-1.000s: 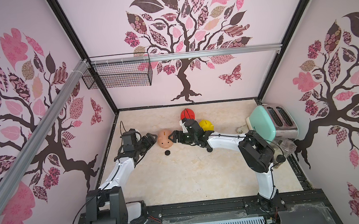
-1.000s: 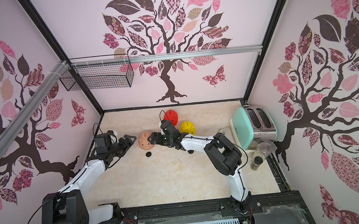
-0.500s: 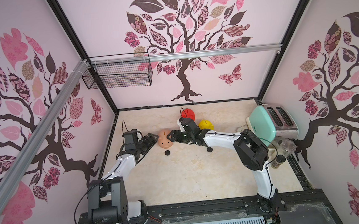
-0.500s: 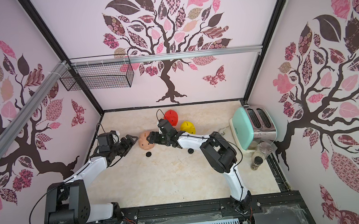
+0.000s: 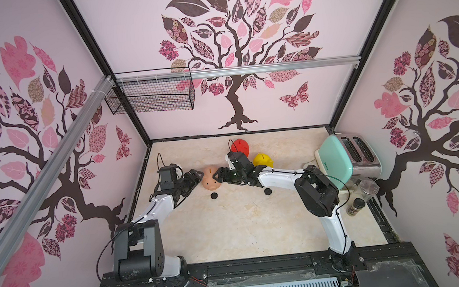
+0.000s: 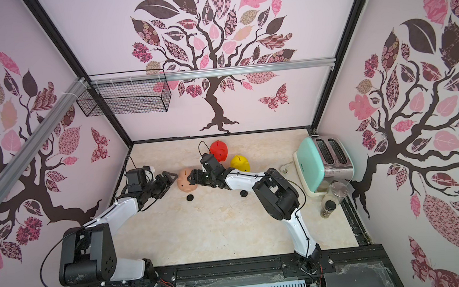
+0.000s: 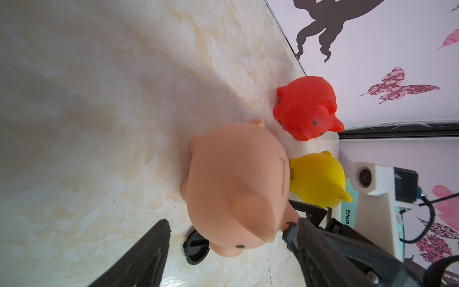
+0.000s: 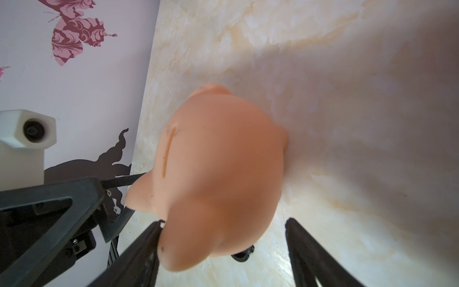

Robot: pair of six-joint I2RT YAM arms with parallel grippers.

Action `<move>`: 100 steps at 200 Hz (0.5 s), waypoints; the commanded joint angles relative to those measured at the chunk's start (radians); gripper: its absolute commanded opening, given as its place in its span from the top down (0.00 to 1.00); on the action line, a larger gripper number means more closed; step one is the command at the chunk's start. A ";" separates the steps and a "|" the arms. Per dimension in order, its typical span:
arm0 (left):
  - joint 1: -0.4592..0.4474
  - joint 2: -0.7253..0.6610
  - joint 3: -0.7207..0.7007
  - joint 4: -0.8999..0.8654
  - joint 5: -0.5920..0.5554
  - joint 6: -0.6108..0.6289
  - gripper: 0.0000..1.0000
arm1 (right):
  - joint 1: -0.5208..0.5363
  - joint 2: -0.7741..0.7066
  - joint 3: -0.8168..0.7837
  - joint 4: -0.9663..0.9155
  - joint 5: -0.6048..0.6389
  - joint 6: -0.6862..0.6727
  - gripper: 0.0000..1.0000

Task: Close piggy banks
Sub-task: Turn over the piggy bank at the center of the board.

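The pink pig (image 5: 211, 178) stood left of centre, with the left gripper (image 5: 198, 174) and right gripper (image 5: 219, 175) spread either side, neither clamping. Two plugs (image 5: 213, 196) lay loose nearby; the red pig (image 5: 240, 147) and yellow pig (image 5: 263, 159) sat farther back. Closing looked hardly begun.

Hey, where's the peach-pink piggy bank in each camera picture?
Top view: the peach-pink piggy bank stands on the table, left of centre.
Top view: piggy bank, same place.
Left wrist: piggy bank fills the centre, just ahead of the left gripper.
Right wrist: piggy bank fills the centre, just ahead of the right gripper.
Shared landmark: the black plug lying beside it, in all four.
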 commanded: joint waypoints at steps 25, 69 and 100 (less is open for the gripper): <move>0.004 0.033 0.022 0.035 0.022 -0.004 0.20 | 0.009 0.021 0.044 0.003 -0.002 -0.004 0.23; 0.004 0.053 0.035 0.043 0.049 -0.012 0.20 | 0.009 0.037 0.055 0.017 -0.010 0.009 0.24; 0.002 0.060 0.045 0.045 0.058 -0.013 0.20 | 0.009 0.047 0.068 0.015 -0.027 0.011 0.26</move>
